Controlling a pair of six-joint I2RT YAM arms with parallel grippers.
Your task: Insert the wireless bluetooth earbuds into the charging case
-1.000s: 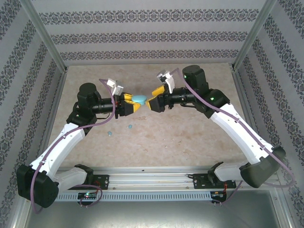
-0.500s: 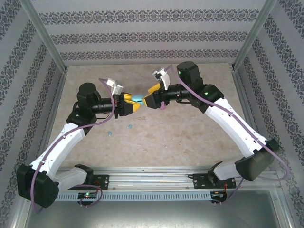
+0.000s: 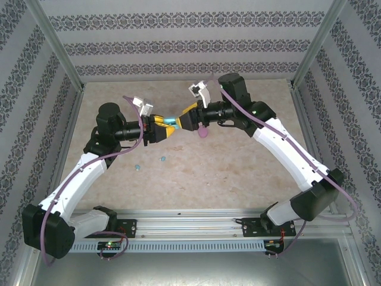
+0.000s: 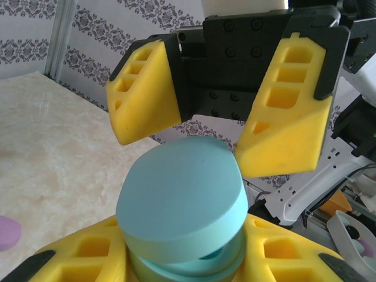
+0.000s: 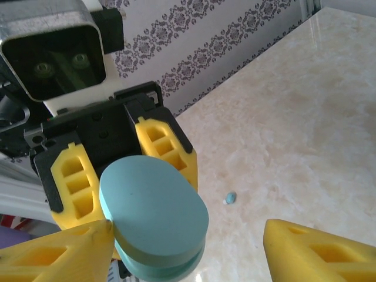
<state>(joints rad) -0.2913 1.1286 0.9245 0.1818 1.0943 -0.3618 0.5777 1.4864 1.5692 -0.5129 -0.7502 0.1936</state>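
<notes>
Smooth light-blue oval case (image 4: pixel 182 200) clamped between blocky, hollow-celled yellow jaws.

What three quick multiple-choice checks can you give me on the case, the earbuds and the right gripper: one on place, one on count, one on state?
1. Where is the blue case?
A. In the right gripper alone.
B. In the left gripper, above the table.
C. Lying flat on the table.

2. How many earbuds lie on the table?
A. None.
B. Four.
C. Two.

3. How do the right gripper's jaws stand?
A. Open.
B. Shut on the blue case.
C. Shut on an earbud.

Answers:
1 B: the left gripper's fingers clamp the blue case in mid-air.
2 C: two small blue earbuds lie apart on the table, the second here.
3 A: its fingers stand well apart, either side of the blue case.
</notes>
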